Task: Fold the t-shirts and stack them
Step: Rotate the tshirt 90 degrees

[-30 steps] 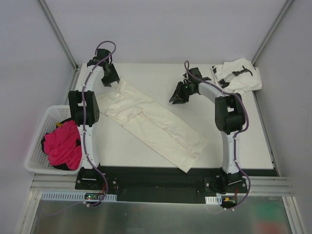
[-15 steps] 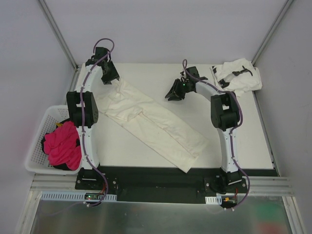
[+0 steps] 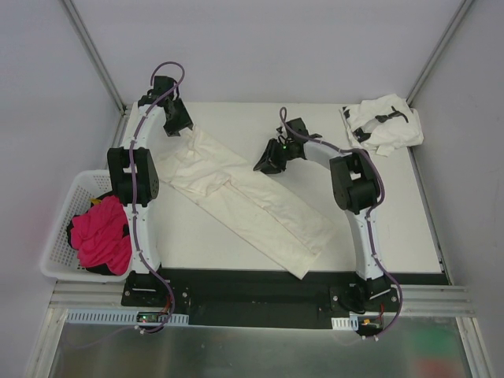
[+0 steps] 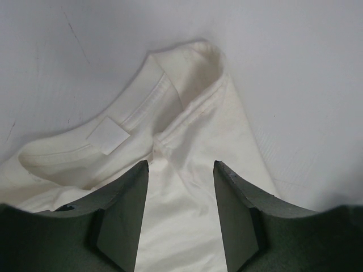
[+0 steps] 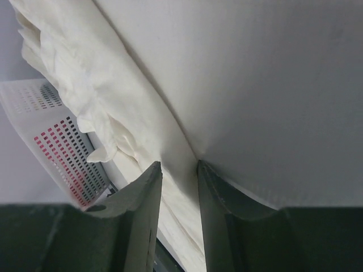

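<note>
Top view: left claw (image 3: 179,128) parted over the far-left end of the large plain cream-white cloth t-shirt (image 3: 244,201), gripping nothing; right claw (image 3: 266,163) narrowly parted, just beside that shirt's far edge. Well to its far right, the crumpled white black-marked t-shirt (image 3: 384,122).

Left wrist: collar (image 4: 170,73) just beyond the parted fingers.

Right wrist: slim gap over the cloth's edge.

Probably lining up the first fold; next calls for pinching both spots.

Against a second ago: right claw nearer the cream shirt, left unmoved.
</note>
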Available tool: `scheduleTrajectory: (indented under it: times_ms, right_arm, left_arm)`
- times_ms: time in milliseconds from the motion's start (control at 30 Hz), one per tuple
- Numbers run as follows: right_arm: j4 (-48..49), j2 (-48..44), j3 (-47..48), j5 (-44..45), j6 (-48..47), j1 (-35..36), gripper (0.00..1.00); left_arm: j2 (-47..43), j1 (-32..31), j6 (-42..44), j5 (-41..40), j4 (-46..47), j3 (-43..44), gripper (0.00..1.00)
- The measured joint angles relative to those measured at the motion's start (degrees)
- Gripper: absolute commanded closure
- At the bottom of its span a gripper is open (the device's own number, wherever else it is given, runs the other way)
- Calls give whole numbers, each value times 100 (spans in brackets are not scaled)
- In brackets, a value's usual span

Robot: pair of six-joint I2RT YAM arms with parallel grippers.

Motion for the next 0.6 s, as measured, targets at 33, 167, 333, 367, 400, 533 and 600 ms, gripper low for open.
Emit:
scheduleTrajectory:
  times_ms: [33,167,333,367,400,533,600]
  right_arm:
    - [24,0,-20,-33,17,37,65]
    - [170,0,-107,-144,81,195,65]
    - [221,0,-133,-181,127,264,75]
    - [225,0,-140,-170,125,264,79]
    - [225,2,-155,-153,127,264,86]
    - [234,35,-188,-107,166,258,99]
    - [240,37,-190,-94,170,258,99]
  left_arm:
    - [0,0,0,0,0,0,51]
    - [0,2,0,0,0,0,51]
    - [0,2,0,-2,0,0,51]
    - [0,2,0,-2,0,0,51]
    - [0,2,0,-4,0,0,51]
    - [0,2,0,-4,0,0,51]
    - [0,2,2,-7,0,0,51]
